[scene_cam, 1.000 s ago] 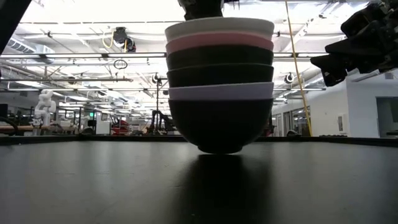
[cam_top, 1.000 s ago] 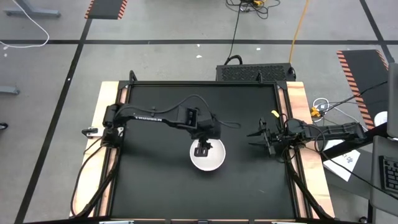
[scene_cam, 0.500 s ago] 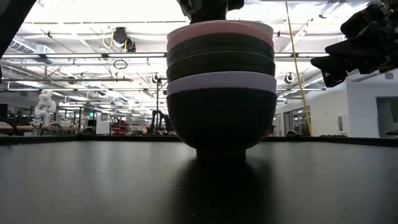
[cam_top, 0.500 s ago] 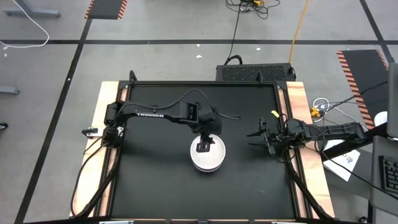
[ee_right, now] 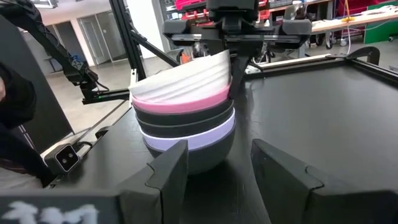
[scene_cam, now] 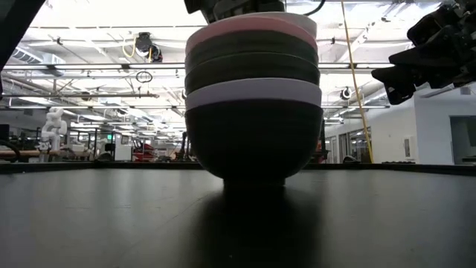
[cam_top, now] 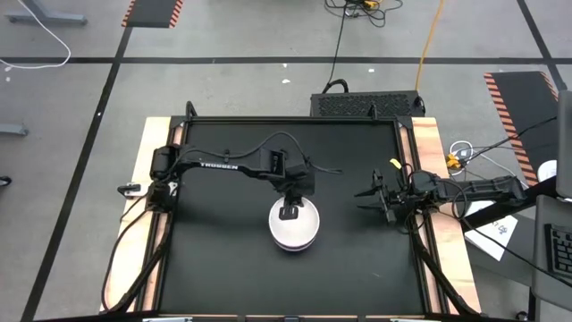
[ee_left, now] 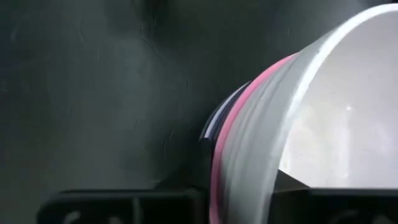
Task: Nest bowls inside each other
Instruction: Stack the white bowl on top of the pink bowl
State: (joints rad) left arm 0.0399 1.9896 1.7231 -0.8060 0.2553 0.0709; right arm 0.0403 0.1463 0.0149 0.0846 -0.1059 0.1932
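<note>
A stack of nested bowls (cam_top: 293, 228) stands by the foot of its black bottom bowl (scene_cam: 253, 145) on the black table top, near the middle. Above that bowl come a lavender one (ee_right: 205, 138), two dark ones, a pink one (ee_right: 180, 99) and a white one (ee_right: 186, 78) on top. My left gripper (cam_top: 288, 213) is over the stack's far rim, shut on the bowls. My right gripper (cam_top: 362, 194) waits open at the table's right edge, pointing level at the stack. My left gripper has the far rim of the white top bowl (ee_left: 249, 180), with the pink rim beneath, between its two fingers: one finger inside the bowl, one outside (ee_right: 239, 65). The fingers slant down from above. The stack stands on the table, the white bowl slightly askew.
The black table top (cam_top: 214, 259) has raised rails and wooden strips along its left and right sides. A black box (cam_top: 366, 103) sits just behind the far edge. Cables and papers lie on the floor to the right.
My left gripper has come down over the stack's far rim. The white bowl, which stood level above the pink one, has tilted but still stands well up out of it. The whole stack has slid a little toward the table's left.
</note>
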